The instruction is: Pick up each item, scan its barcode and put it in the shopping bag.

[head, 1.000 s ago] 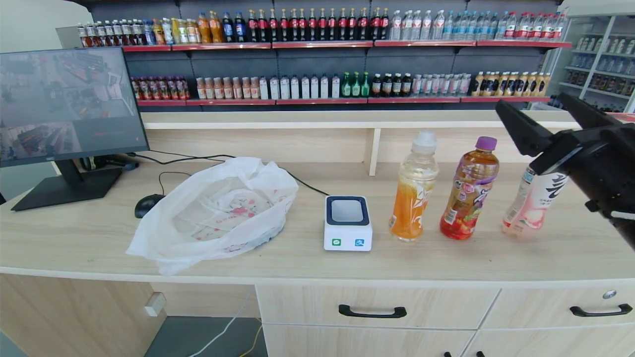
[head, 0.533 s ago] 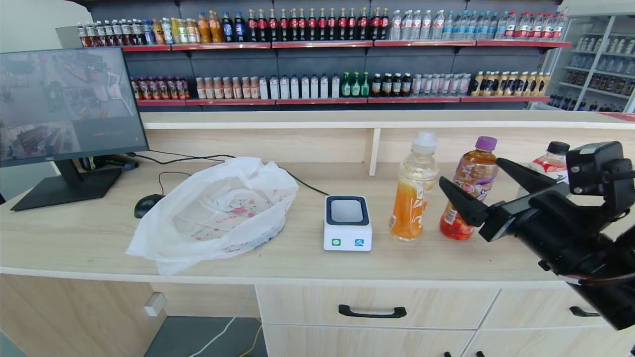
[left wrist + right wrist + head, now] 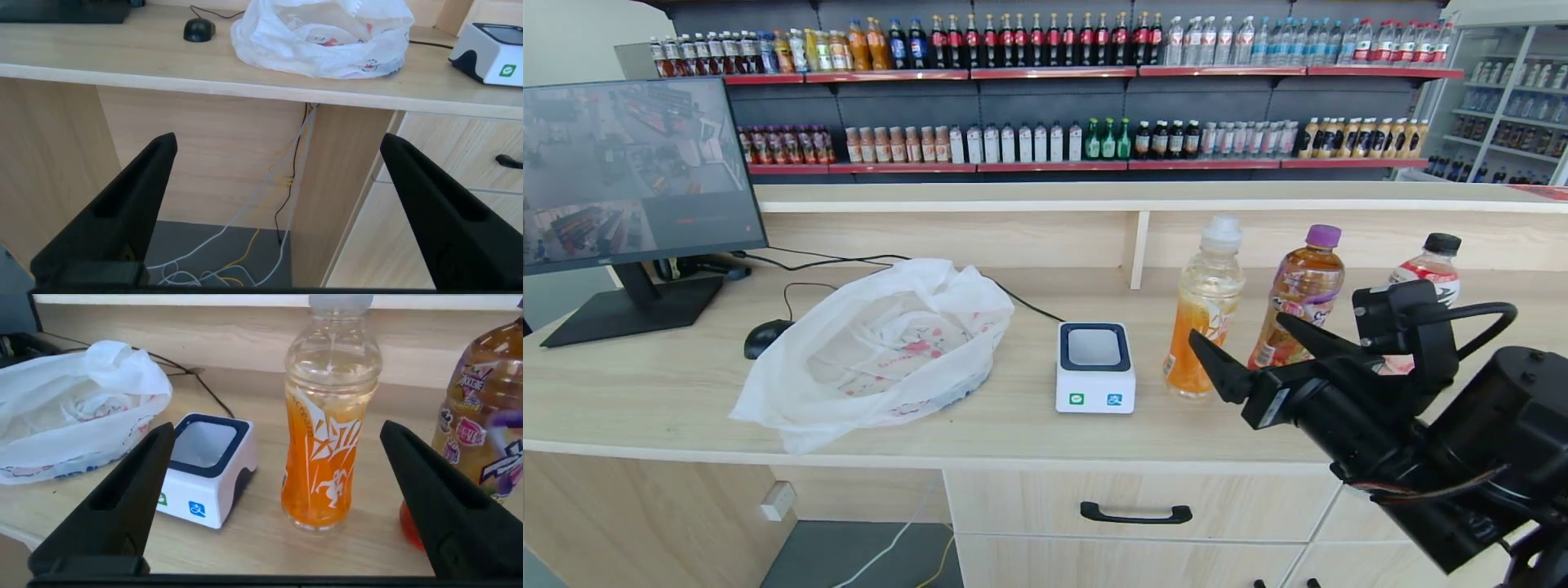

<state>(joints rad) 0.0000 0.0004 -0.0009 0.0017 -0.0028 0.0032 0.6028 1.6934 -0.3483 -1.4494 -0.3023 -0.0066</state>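
While the right pincer (image 3: 1237,327) gapes, the orange bottle (image 3: 1207,298) stands ahead.

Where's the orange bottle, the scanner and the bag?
orange bottle (image 3: 329,449), right wrist view, on its label.
scanner (image 3: 1095,377), head view, on its white front.
bag (image 3: 876,349), head view, on its middle.

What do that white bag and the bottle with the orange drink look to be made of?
Shopping bag: probably thin plastic film, white and slightly see-through; it lies crumpled in soft folds with a faint sheen. Orange drink bottle: likely clear, glossy plastic; the liquid and the empty upper part show through its wall.
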